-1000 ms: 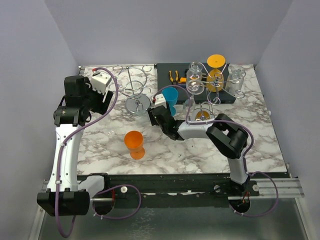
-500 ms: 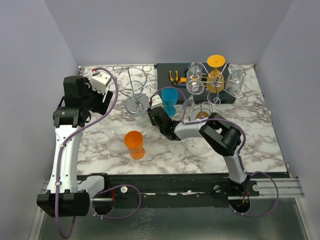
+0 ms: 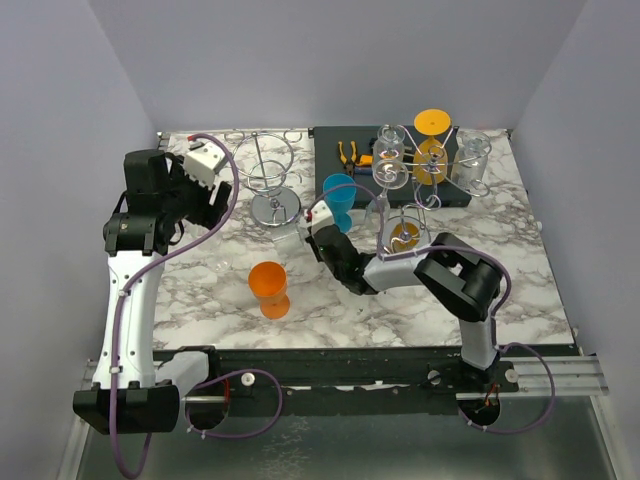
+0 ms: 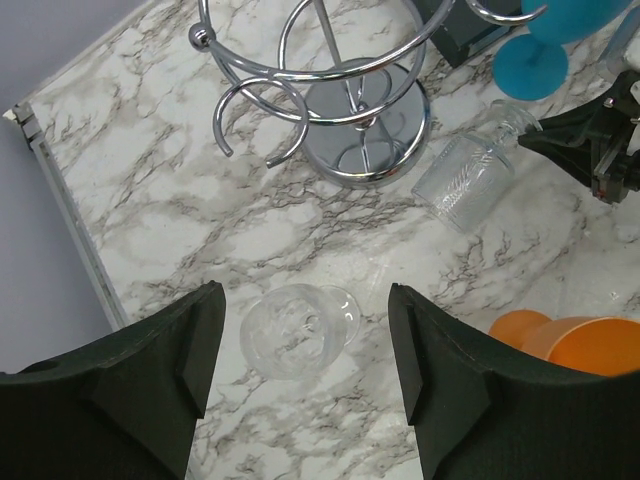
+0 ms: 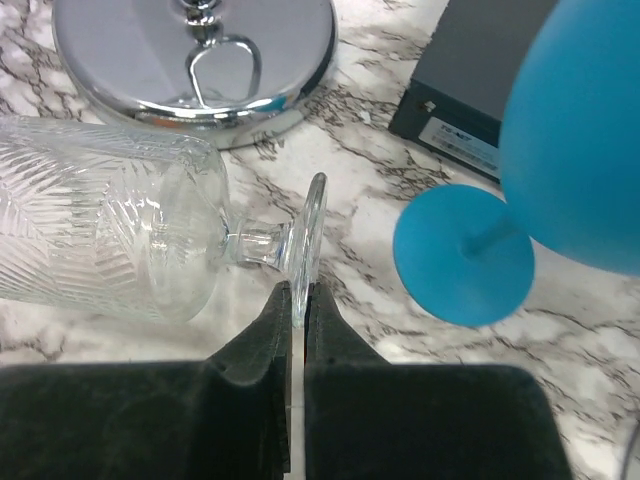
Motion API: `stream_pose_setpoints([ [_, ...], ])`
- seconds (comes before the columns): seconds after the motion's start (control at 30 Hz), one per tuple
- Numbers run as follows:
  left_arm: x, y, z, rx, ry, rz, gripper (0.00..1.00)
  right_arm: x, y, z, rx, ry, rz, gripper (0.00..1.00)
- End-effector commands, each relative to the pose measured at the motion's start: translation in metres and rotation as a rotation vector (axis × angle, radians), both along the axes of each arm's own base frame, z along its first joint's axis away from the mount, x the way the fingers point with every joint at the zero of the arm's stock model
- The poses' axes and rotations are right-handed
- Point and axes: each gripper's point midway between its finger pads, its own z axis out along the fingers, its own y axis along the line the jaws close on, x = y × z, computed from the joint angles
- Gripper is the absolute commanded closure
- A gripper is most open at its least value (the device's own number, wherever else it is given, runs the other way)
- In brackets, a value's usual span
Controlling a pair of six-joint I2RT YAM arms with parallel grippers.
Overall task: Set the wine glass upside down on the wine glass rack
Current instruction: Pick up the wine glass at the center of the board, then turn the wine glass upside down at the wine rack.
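The clear ribbed wine glass (image 5: 110, 230) lies on its side on the white marble table (image 5: 360, 150), just beside the round base of the shiny silver wire rack (image 5: 195, 50). The right claw (image 5: 297, 300) is closed tight on the edge of the glass's flat foot. A blue plastic goblet (image 5: 470, 250) stands near. The left claw (image 4: 305, 315) hangs open over another small clear glass (image 4: 300, 335).

Your right gripper (image 5: 297, 305) is pinched tight on the foot rim of the clear ribbed wine glass (image 5: 110, 235), which lies on its side with its bowl out to the pincer's left. Ahead and left sits the chrome rack base (image 5: 190, 50). To the right stands the blue goblet (image 5: 570, 130), with a dark box (image 5: 470, 90) behind it.
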Motion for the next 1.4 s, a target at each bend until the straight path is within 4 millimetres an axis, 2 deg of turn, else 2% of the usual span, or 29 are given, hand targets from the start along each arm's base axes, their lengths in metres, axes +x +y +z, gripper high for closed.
stream_pose_setpoints([
  [0.0, -0.011, -0.017, 0.013, -0.064, -0.012, -0.084, 0.28, -0.006, -0.001, 0.040, 0.042, -0.096, -0.001, 1.00],
  [0.1, -0.016, -0.024, 0.018, -0.081, -0.014, -0.121, 0.28, -0.014, -0.003, 0.046, 0.036, -0.098, 0.015, 1.00],
  [0.27, -0.024, -0.038, 0.026, -0.098, -0.040, -0.227, 0.28, -0.040, -0.014, 0.060, -0.005, -0.122, 0.059, 1.00],
  [0.43, -0.036, -0.061, 0.031, -0.130, -0.094, -0.406, 0.30, -0.059, -0.023, 0.095, -0.008, -0.183, 0.111, 1.00],
  [0.57, -0.049, -0.078, 0.039, -0.100, -0.228, -0.579, 0.31, -0.070, -0.033, 0.120, -0.034, -0.225, 0.148, 1.00],
  [0.73, -0.054, -0.093, 0.054, -0.088, -0.373, -0.717, 0.31, -0.080, -0.050, 0.148, -0.069, -0.286, 0.192, 1.00],
  [0.9, -0.056, -0.104, 0.064, -0.053, -0.469, -0.825, 0.17, -0.096, -0.060, 0.184, -0.091, -0.343, 0.277, 1.00],
  [1.03, -0.060, -0.124, 0.080, -0.061, -0.513, -0.917, 0.13, -0.105, -0.062, 0.222, -0.106, -0.376, 0.342, 1.00],
  [1.13, -0.068, -0.140, 0.089, -0.069, -0.536, -0.980, 0.02, -0.117, -0.058, 0.246, -0.113, -0.385, 0.426, 0.99],
  [1.27, -0.082, -0.157, 0.103, -0.140, -0.512, -1.042, 0.01, -0.132, -0.054, 0.270, -0.135, -0.375, 0.533, 1.00],
  [1.37, -0.094, -0.168, 0.109, -0.210, -0.463, -1.083, 0.01, -0.144, -0.052, 0.280, -0.145, -0.349, 0.609, 1.00],
])
